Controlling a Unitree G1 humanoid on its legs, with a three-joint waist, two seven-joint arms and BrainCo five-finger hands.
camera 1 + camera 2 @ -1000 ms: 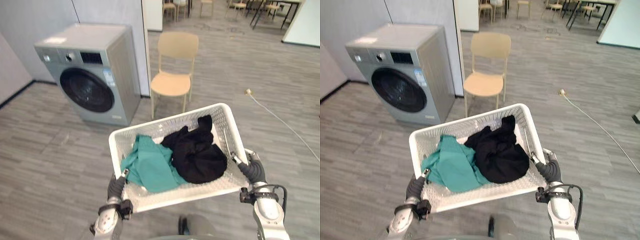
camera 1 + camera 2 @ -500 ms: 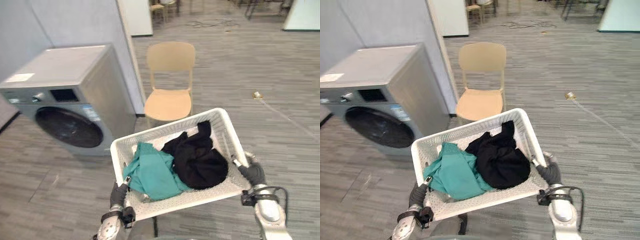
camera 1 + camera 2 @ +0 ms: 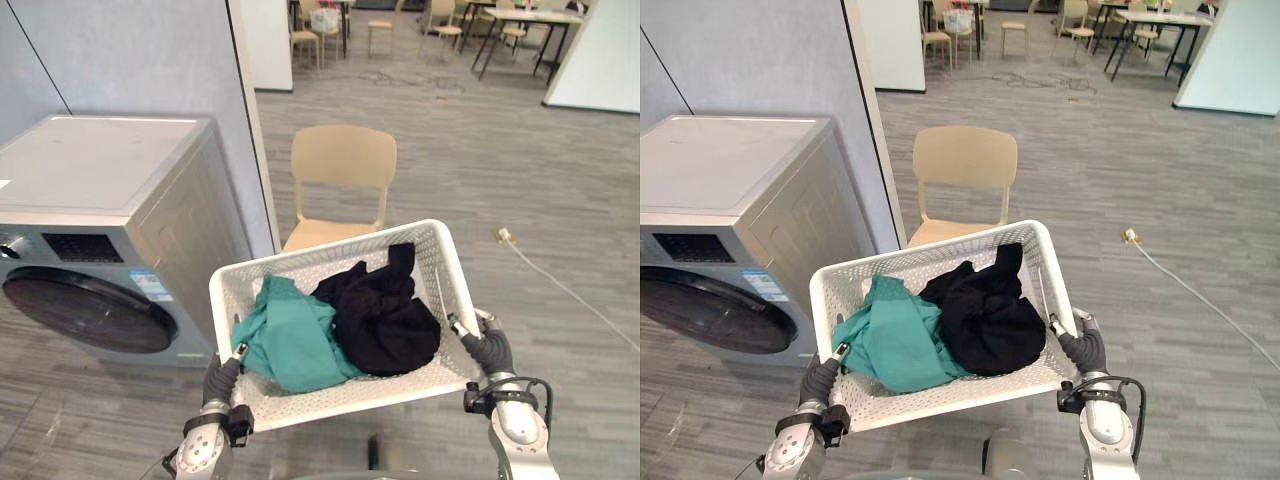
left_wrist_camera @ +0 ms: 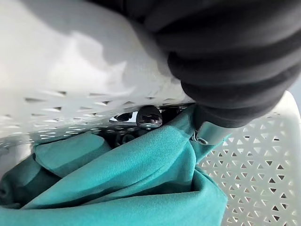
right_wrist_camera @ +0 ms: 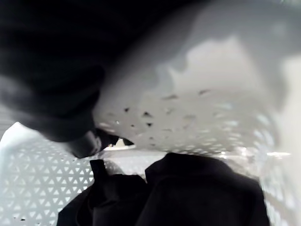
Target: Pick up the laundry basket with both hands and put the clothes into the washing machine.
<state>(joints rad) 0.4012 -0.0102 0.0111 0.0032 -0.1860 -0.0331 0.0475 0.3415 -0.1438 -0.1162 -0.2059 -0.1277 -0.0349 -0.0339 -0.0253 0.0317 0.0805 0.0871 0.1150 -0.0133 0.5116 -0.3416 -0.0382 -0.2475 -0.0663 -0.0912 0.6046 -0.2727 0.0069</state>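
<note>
A: White mesh laundry basket (image 3: 340,392) at 6 o'clock: teal garment (image 3: 290,340) at its 9, black garment (image 3: 385,320) at 3. Washing machine (image 3: 100,230) at 9 o'clock.
B: Closer, from the wrists: left hand (image 3: 222,380) and right hand (image 3: 487,350), fingers (image 4: 149,117) curled through its end handles.

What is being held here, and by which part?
The white perforated plastic laundry basket, gripped by its two end rims: left robot hand beside the teal garment, right robot hand beside the black garment.

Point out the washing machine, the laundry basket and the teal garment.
washing machine (image 3: 90,312): left eye view, on its dark round door.
laundry basket (image 3: 340,402): left eye view, on its near rim.
teal garment (image 3: 290,342): left eye view, middle of the cloth.
</note>
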